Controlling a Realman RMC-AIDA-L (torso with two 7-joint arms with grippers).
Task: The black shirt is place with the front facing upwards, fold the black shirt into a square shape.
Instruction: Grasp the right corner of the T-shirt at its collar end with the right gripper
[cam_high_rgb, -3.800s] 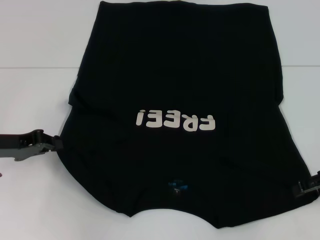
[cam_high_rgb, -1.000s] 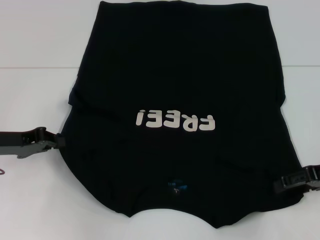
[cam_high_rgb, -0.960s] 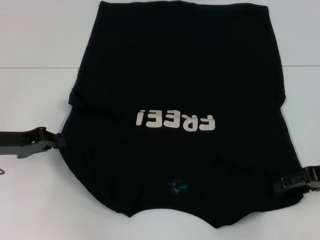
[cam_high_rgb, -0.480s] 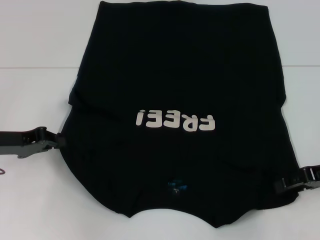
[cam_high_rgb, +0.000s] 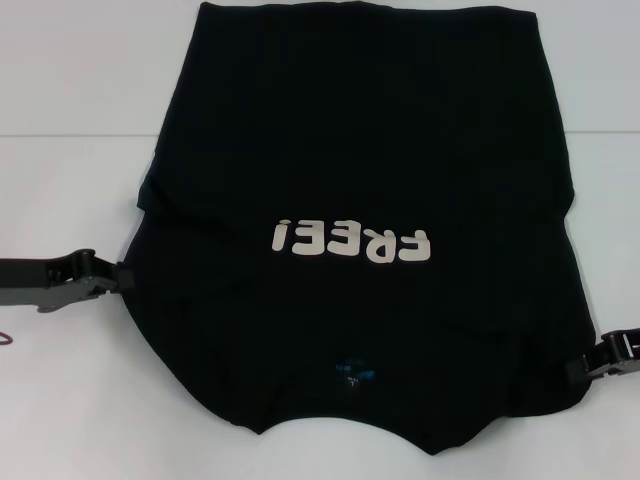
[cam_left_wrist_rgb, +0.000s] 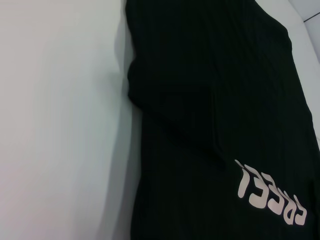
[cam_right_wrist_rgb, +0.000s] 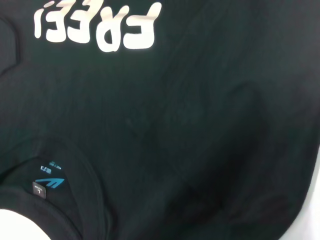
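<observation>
**Both grippers at the shirt's side edges, right one moved further in**

Head view: the black shirt (cam_high_rgb: 355, 230) lies flat on the white table (cam_high_rgb: 70, 80), front up, "FREE!" lettering (cam_high_rgb: 352, 242) reading upside down from here, neck label (cam_high_rgb: 353, 371) near the robot, both sleeves already turned in so the sides run fairly straight; the left gripper (cam_high_rgb: 122, 281) touches the shirt's left edge, having crept slightly inward over the last seconds; the right gripper (cam_high_rgb: 578, 366) sits at the right edge near the shoulder, after reaching further onto the cloth; whether either gripper is wide, narrow or pinching fabric, I cannot tell.

Left wrist view: only the shirt's left side, a soft diagonal crease, and the lettering show; no fingers visible.

Right wrist view: the collar, blue label and lettering fill the picture; no fingers visible.

Judgement: the side folds look done; the grippers seem to be settling on grasp points for the lengthwise fold.
</observation>
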